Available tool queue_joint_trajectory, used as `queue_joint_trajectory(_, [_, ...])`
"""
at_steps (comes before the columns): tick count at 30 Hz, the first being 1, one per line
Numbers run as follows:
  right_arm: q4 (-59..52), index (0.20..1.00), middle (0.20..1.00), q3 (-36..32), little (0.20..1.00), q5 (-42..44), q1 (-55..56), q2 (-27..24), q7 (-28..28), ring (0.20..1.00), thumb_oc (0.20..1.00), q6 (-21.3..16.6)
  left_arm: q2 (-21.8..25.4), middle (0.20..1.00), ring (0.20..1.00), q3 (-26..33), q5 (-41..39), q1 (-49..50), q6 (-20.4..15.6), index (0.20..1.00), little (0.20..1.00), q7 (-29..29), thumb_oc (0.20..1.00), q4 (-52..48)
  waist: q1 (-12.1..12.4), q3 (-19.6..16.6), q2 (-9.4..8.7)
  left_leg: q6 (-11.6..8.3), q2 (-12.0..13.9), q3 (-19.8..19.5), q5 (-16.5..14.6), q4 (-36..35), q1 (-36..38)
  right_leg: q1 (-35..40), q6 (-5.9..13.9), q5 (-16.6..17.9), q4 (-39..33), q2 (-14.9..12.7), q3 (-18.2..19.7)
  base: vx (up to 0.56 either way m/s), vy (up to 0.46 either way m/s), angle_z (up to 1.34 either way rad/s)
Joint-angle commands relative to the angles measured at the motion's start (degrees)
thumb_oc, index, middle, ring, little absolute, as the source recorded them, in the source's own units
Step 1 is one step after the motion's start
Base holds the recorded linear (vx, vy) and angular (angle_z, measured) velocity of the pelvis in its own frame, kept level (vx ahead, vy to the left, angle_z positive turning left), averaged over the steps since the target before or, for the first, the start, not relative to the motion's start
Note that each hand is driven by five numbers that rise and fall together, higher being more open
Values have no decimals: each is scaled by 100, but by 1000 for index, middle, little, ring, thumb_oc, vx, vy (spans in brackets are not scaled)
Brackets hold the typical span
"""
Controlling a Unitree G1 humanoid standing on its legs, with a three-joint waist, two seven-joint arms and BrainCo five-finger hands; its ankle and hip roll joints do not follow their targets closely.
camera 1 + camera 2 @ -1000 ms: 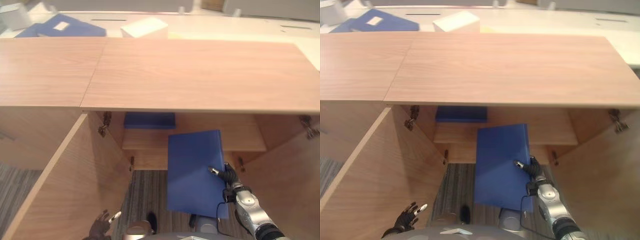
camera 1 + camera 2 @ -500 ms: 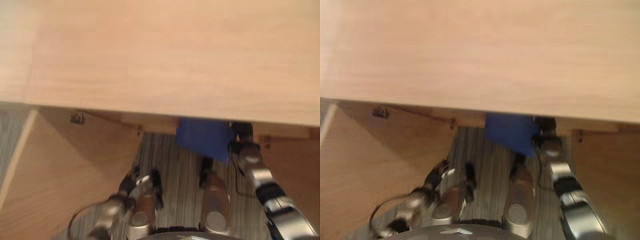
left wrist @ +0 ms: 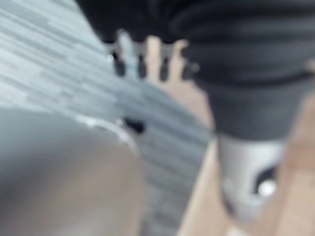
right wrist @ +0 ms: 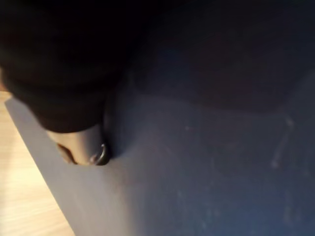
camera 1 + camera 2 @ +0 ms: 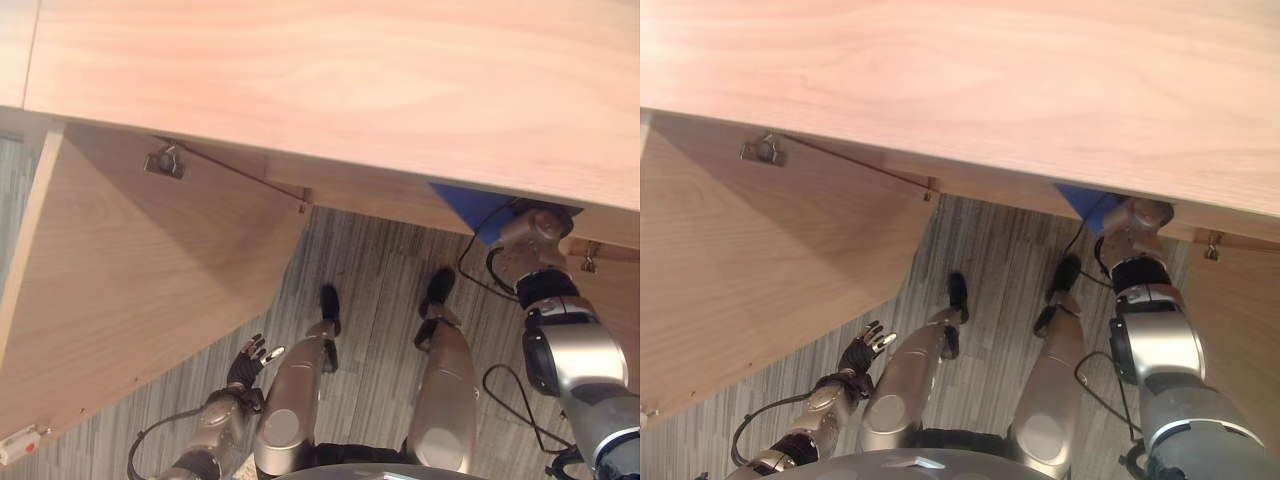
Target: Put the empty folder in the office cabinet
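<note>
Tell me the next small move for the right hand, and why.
Probably keep pushing the blue folder deeper, then let go. A corner of it sticks out from under the cabinet top, and the right hand rests against its face. The left hand hangs idle.

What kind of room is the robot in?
Probably an office. There is a wooden cabinet with its door open, striped grey carpet, and a blue folder going in with the right hand.
</note>
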Motion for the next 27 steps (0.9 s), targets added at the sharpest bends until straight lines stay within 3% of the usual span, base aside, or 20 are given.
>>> queue_joint_trajectory(1, [-66, 200, 200, -167, 200, 942, -616, -246, -940, 200, 200, -826, -63, 1000, 1000, -644, -50, 802, 180, 1000, 1000, 31, 1000, -115, 312, -306, 384, 163, 325, -591, -1452, 3, 1241, -761, 746, 749, -241, 46, 133, 71, 12, 5])
queue_joint_trajectory(4, [77, 200, 200, -249, 200, 1526, -932, -279, -1270, 200, 200, -1251, -8, 1000, 1000, -677, -113, 816, 306, 1000, 1000, 48, 1000, -213, 390, -306, 384, 165, 349, -610, -1445, 32, 1208, -743, 744, 732, -241, 54, 110, 16, -12, 3])
queue_joint_trajectory(6, [92, 200, 200, -247, 200, 1615, -962, -282, -1318, 200, 200, -1319, -2, 1000, 1000, -678, -115, 812, 325, 1000, 1000, 53, 1000, -221, 397, -306, 383, 164, 353, -612, -1445, 39, 1204, -741, 744, 729, -236, 55, 106, 3, -22, 1])
queue_joint_trajectory(11, [298, 200, 200, -413, 200, 1460, -1266, -558, -2113, 200, 200, -1801, 72, 1000, 1000, -631, -120, 808, 463, 1000, 1000, 121, 1000, -351, 455, -306, 269, 164, 363, -610, -1339, 85, 1005, -731, 618, 762, -310, 119, -23, -23, -79, 3])
queue_joint_trajectory(16, [345, 200, 200, -433, 200, 1136, -1086, -761, -2091, 200, 200, -1568, 109, 1000, 1000, -590, -65, 870, 502, 1000, 1000, 152, 1000, -462, 456, -306, 239, 170, 404, -650, -1378, 234, 833, -661, 668, 676, -337, 208, -7, 12, -42, -3])
queue_joint_trajectory(23, [310, 200, 200, -119, 200, 1210, -1196, -695, -1424, 200, 200, -1301, 202, 1000, 1000, -617, -183, 903, 550, 1000, 1000, 213, 1000, -629, 492, -306, 266, 127, 471, -601, -1384, 437, 589, -670, 661, 610, -384, 245, 10, 10, -2, -1])
queue_joint_trajectory(27, [405, 200, 200, 102, 200, 1665, -1394, -537, -1569, 200, 200, -1462, 271, 1000, 1000, -489, -275, 862, 699, 1000, 1000, 210, 1000, -676, 551, -306, 261, 112, 533, -610, -1366, 638, 271, -794, 617, 520, -301, 259, 51, 42, -67, 3])
